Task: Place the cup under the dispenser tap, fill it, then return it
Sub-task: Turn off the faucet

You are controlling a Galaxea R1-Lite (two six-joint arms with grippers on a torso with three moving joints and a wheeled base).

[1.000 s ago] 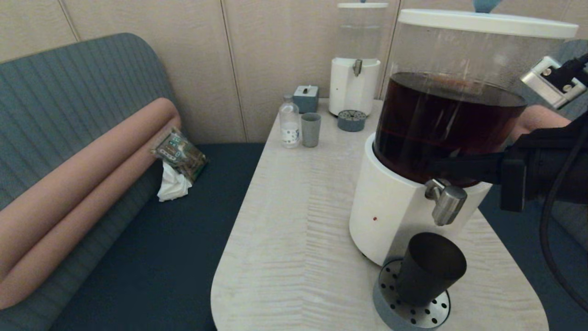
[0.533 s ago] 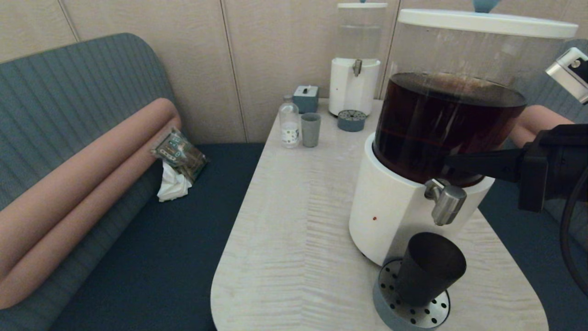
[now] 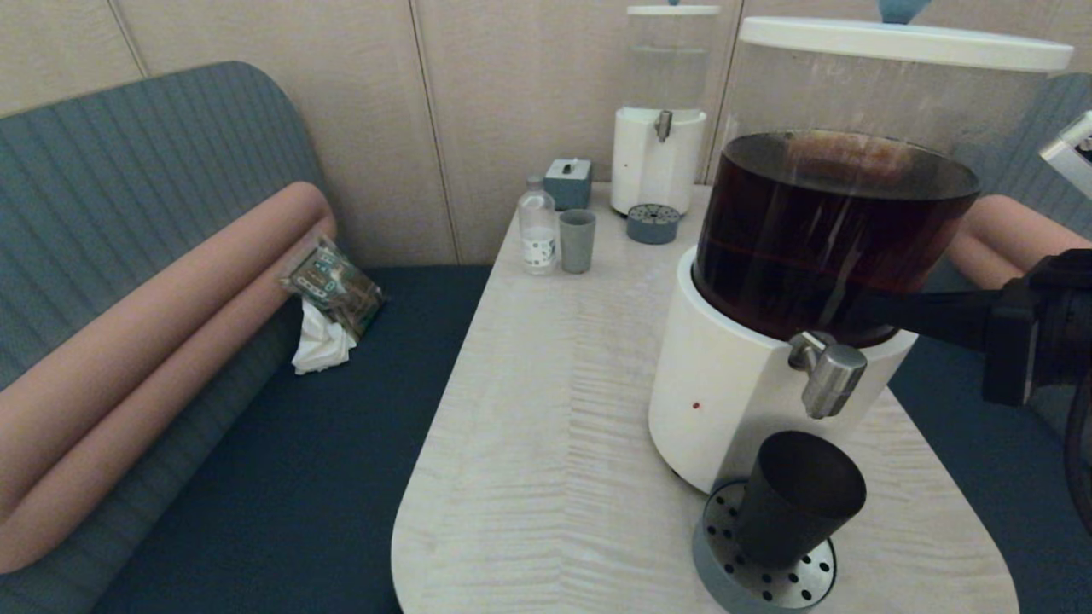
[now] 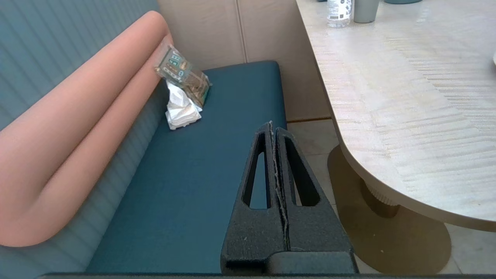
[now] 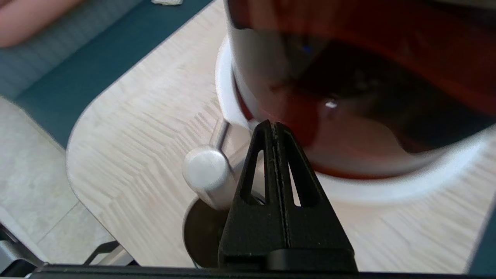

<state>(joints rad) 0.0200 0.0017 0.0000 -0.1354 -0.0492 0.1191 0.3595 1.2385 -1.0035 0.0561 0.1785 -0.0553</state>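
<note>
Head view: cup (image 3: 798, 499) under dispenser tap (image 3: 829, 377); right claw (image 3: 862, 307) closed.

Pale wood-grain table (image 3: 546, 443) — two dispensers (image 3: 768, 341), bottle (image 3: 537, 230), grey tumbler (image 3: 577, 240), perhaps a box (image 3: 568, 182).

Head view: dim, even, soft lighting; shadows are faint. Vertical glare streaks cross the dispenser tank (image 3: 840, 230). Left wrist view: brighter, sharp throughout. Right wrist view: the tank and the dispenser tap (image 5: 207, 176) are out of focus; the right pincer (image 5: 274, 126) stays sharp.
</note>
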